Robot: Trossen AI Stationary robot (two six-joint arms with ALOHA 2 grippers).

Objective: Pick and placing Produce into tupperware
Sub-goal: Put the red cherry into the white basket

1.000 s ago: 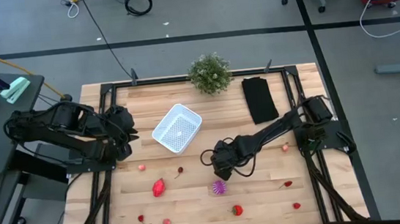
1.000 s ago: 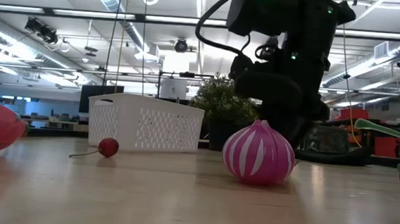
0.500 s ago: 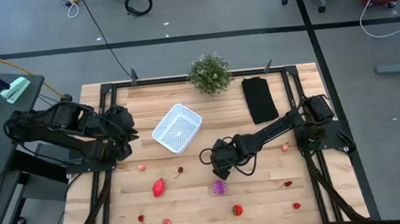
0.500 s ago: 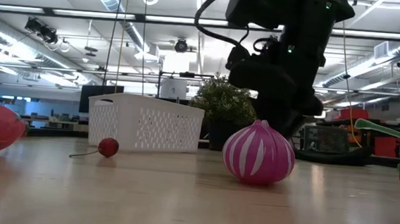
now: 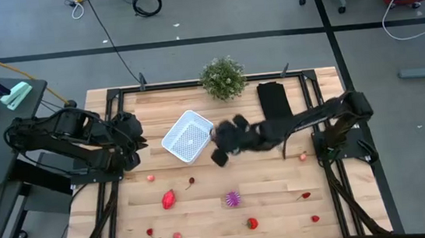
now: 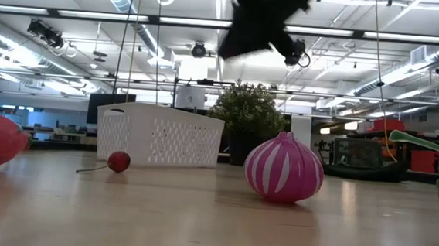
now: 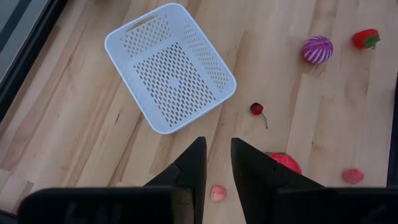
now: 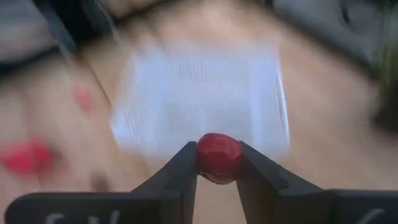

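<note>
The white perforated tupperware (image 5: 188,135) (image 7: 171,65) sits flat on the wooden table. Beside its right side, raised above the table, my right gripper (image 5: 218,156) (image 8: 217,163) is shut on a small round red piece of produce (image 8: 219,157). More produce lies on the table: a purple striped onion (image 5: 233,199) (image 6: 284,168), a cherry (image 5: 190,181) (image 7: 256,109), a red piece (image 5: 169,199), a strawberry (image 5: 251,224) and a pink piece (image 5: 151,177). My left gripper (image 7: 217,152) waits at the table's left, a narrow gap between its fingers, nothing in it. My right gripper pinches the round red piece by its two opposite sides (image 8: 205,158) between its two fingers, at their free ends. The fingers slant down from the table's right, toward the tupperware. The piece is lifted clear of the table.
A potted green plant (image 5: 222,77) and a folded black cloth (image 5: 275,103) stand at the far edge. Small red and pink pieces lie at the right (image 5: 303,156) (image 5: 305,195) (image 5: 314,218) and near left (image 5: 151,233) (image 5: 177,236).
My right gripper has risen quickly from the table beside the purple onion and swung toward the far edge and the tupperware, tipping closer to level. The onion has stayed where it was.
</note>
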